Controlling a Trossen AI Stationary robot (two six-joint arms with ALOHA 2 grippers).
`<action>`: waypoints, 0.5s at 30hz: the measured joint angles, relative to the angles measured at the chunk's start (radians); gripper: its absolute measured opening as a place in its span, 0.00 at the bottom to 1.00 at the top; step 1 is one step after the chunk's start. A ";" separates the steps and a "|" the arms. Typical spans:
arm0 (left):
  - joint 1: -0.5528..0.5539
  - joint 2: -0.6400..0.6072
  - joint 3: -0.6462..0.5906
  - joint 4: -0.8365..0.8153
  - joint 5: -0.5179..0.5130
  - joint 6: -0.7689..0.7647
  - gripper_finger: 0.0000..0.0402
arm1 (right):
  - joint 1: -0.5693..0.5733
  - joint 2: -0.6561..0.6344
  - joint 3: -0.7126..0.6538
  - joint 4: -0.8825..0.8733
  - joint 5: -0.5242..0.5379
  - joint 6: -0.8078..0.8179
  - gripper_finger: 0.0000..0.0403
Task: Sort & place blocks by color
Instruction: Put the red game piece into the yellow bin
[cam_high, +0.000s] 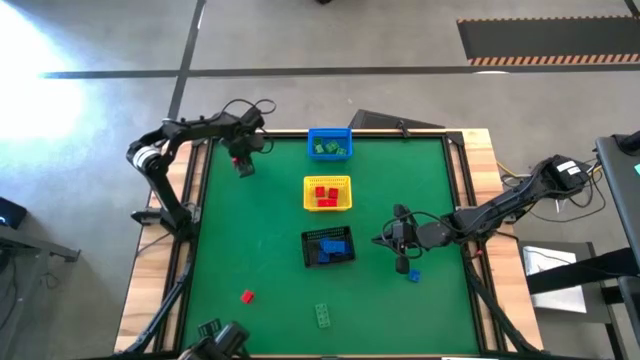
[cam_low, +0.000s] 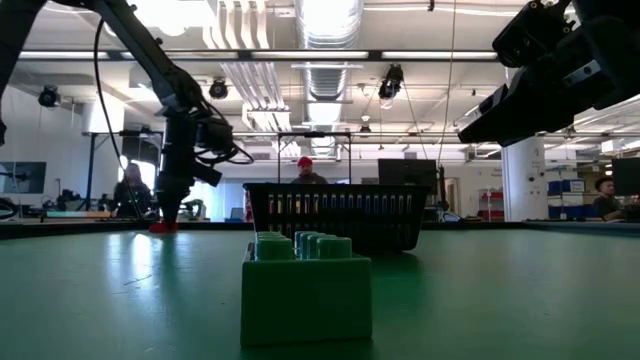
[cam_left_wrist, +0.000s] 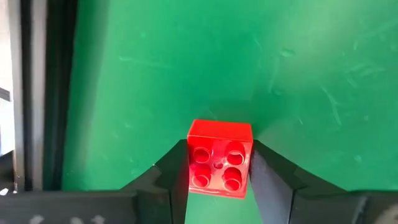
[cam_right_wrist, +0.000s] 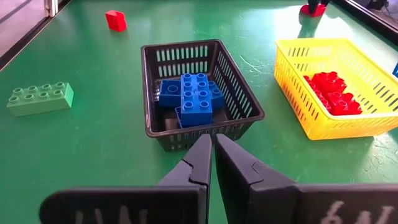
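Left pincer (cam_left_wrist: 217, 186) grasps 1 red block (cam_left_wrist: 219, 158) between its fingers; right pincer (cam_right_wrist: 213, 155) is clenched, holding nothing.

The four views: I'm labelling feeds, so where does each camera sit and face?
High: overhead, looking down; both arms, black basket.
Low: table height, facing the room; green block close.
Left wrist: down past left gripper, closing around a red block.
Right wrist: past shut right gripper; shares black basket with high.
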 joint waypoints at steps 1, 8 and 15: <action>0.000 -0.009 -0.003 -0.006 0.002 -0.001 0.29 | 0.000 0.000 0.000 0.000 0.000 0.000 0.03; -0.021 -0.154 -0.006 -0.017 0.149 -0.033 0.29 | 0.000 0.000 0.000 0.000 0.000 -0.008 0.03; -0.187 -0.356 -0.020 0.069 0.294 -0.160 0.29 | 0.000 0.000 0.000 0.000 0.000 -0.008 0.03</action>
